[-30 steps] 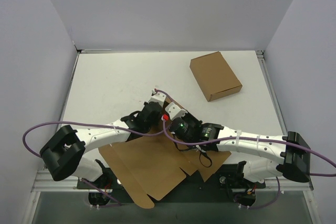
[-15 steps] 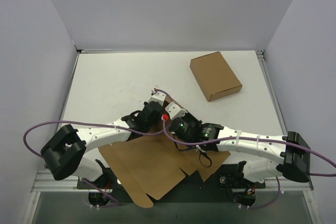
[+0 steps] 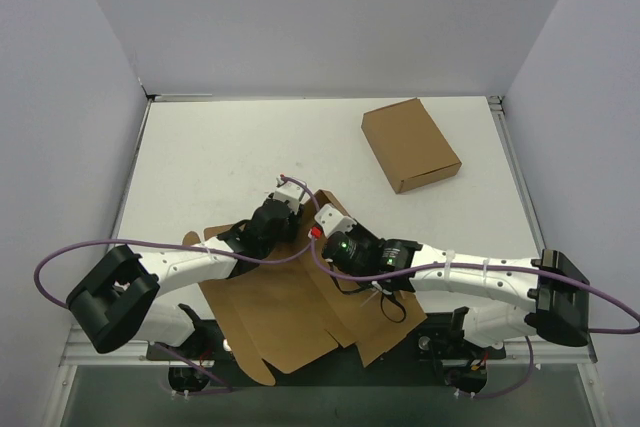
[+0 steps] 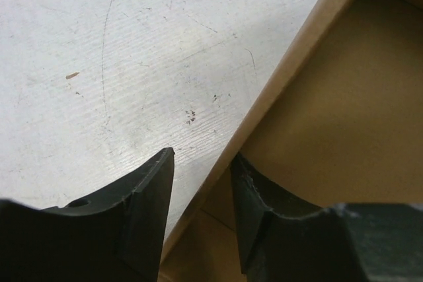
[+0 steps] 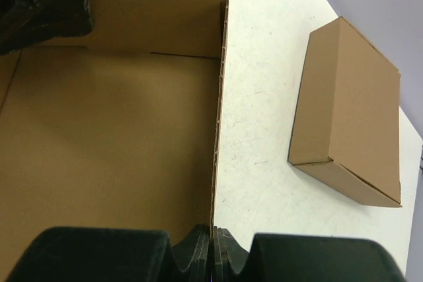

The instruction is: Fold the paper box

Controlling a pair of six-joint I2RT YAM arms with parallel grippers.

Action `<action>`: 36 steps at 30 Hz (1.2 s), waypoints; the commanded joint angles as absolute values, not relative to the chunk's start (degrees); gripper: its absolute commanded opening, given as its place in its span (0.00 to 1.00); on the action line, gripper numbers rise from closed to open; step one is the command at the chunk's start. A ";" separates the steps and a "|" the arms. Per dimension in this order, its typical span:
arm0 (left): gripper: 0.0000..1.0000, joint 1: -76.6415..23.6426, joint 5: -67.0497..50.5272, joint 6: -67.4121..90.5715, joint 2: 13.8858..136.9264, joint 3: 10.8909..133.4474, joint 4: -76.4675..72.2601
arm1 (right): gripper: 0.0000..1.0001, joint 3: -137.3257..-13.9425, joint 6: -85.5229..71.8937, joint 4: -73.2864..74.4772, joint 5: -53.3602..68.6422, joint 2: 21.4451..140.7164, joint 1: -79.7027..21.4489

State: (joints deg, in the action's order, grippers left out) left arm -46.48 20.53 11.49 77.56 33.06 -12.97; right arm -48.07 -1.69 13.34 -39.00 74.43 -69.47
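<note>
The paper box (image 3: 280,317) is a brown die-cut sheet lying near the table's front edge, under both arms, with at least two walls raised. In the right wrist view one raised wall (image 5: 215,97) stands edge-on, and my right gripper (image 5: 213,239) is shut on its near end. My right gripper (image 3: 322,219) sits at the sheet's far corner in the top view. My left gripper (image 4: 201,186) is open and straddles another raised edge of the paper box (image 4: 310,130). Its left finger (image 4: 142,203) is over bare table and its right finger (image 4: 258,216) is inside the wall. From above, my left gripper (image 3: 297,205) is just left of the right one.
A closed brown carton (image 3: 410,144) lies at the back right, seen also in the right wrist view as a carton (image 5: 350,110) right of the raised wall. Purple cables (image 3: 150,244) loop over both arms. White walls enclose the table on three sides.
My left gripper has opened and let go of the cardboard edge. The paper box has shifted and turned to the left, and a flap now shows beside the left arm. The right gripper stays shut.
</note>
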 commanded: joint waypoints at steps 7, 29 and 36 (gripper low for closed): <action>0.62 -44.65 14.86 8.70 77.78 32.96 -17.05 | 0.00 -47.90 -2.99 15.91 -39.20 74.53 -70.22; 0.57 -40.87 5.00 4.04 81.03 34.80 -19.25 | 0.00 -47.81 -1.67 16.08 -41.05 73.57 -71.89; 0.37 -41.92 15.44 6.85 78.49 32.35 -19.87 | 0.00 -47.73 -1.67 16.08 -41.57 73.30 -72.25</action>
State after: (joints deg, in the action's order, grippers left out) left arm -41.71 6.42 5.69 80.55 32.08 -17.61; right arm -48.03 -1.93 13.65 -39.00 74.56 -71.44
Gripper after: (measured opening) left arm 0.408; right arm 0.056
